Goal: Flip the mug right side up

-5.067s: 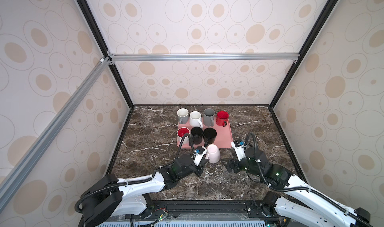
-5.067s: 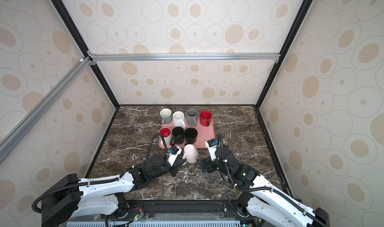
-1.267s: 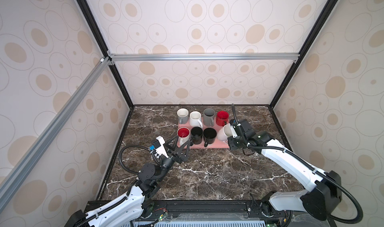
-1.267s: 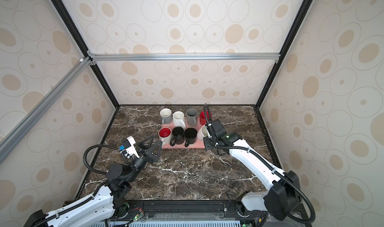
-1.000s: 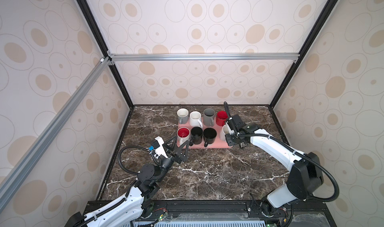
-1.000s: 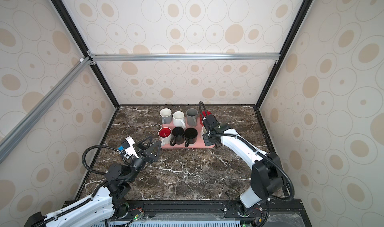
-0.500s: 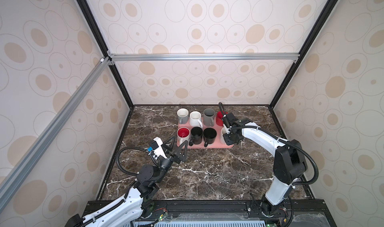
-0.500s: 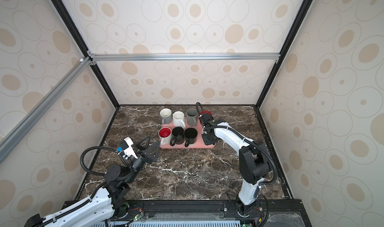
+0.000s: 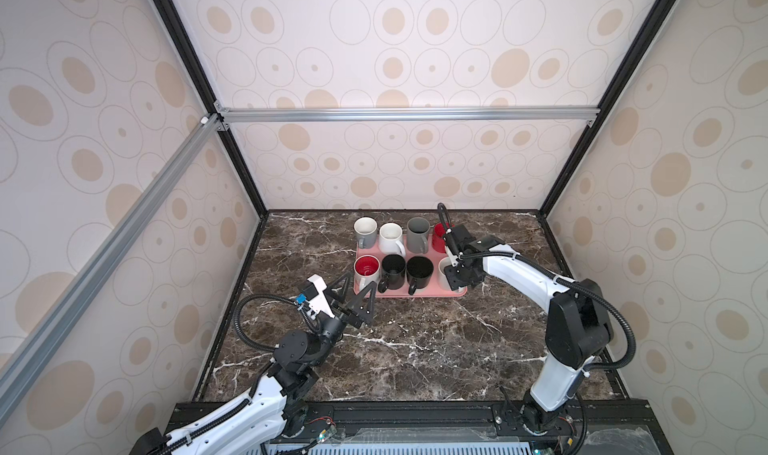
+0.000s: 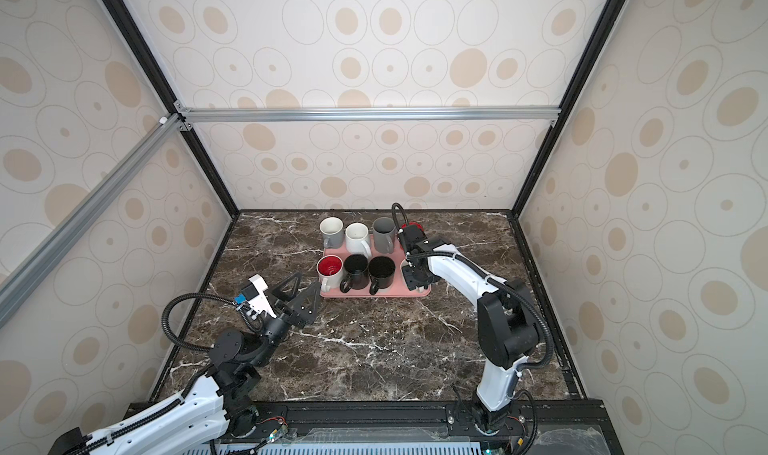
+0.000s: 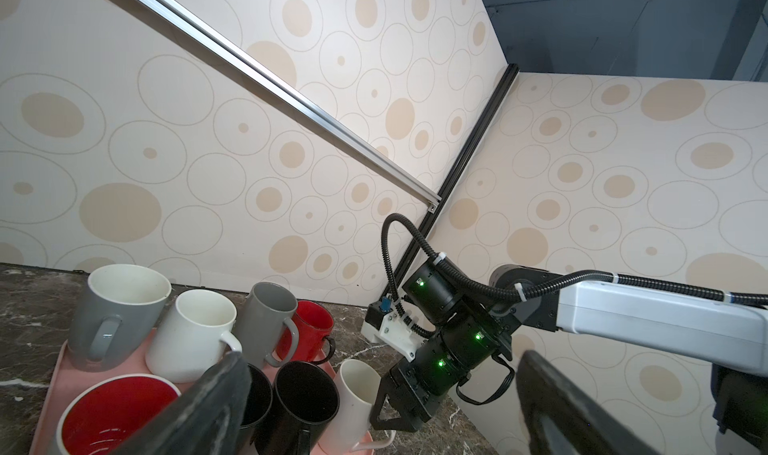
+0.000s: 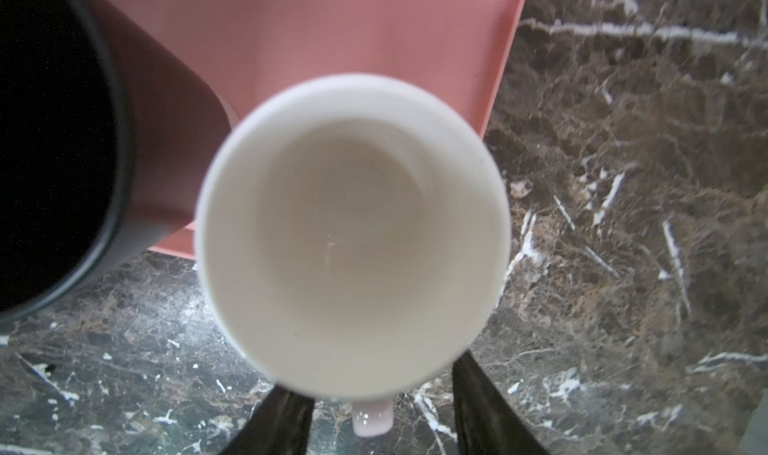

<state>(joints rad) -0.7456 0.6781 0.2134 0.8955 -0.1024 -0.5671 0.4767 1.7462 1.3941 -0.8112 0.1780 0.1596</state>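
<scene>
The pale pink mug (image 9: 444, 266) stands upright, mouth up, on the front right corner of the pink tray (image 9: 415, 294). In the right wrist view I look straight down into the mug (image 12: 353, 232). Its handle (image 12: 372, 421) lies between the two dark fingers with a gap on each side. My right gripper (image 9: 455, 280) is open around the handle and points down. The left wrist view shows the mug (image 11: 353, 394) beside the right gripper (image 11: 395, 411). My left gripper (image 9: 358, 285) is open and empty, raised just left of the tray's front edge.
Several other mugs stand upright on the tray: a red-lined one (image 9: 366, 268) and two black ones (image 9: 392, 271) in front, with grey, white and red ones (image 9: 390, 236) behind. Patterned walls and black posts close in the marble table (image 9: 415, 349).
My right arm has brought the pink mug to the tray's front right corner and set it down upright. Its jaws have come apart off the handle. The left arm has let go of the mug and drawn back to the left.
</scene>
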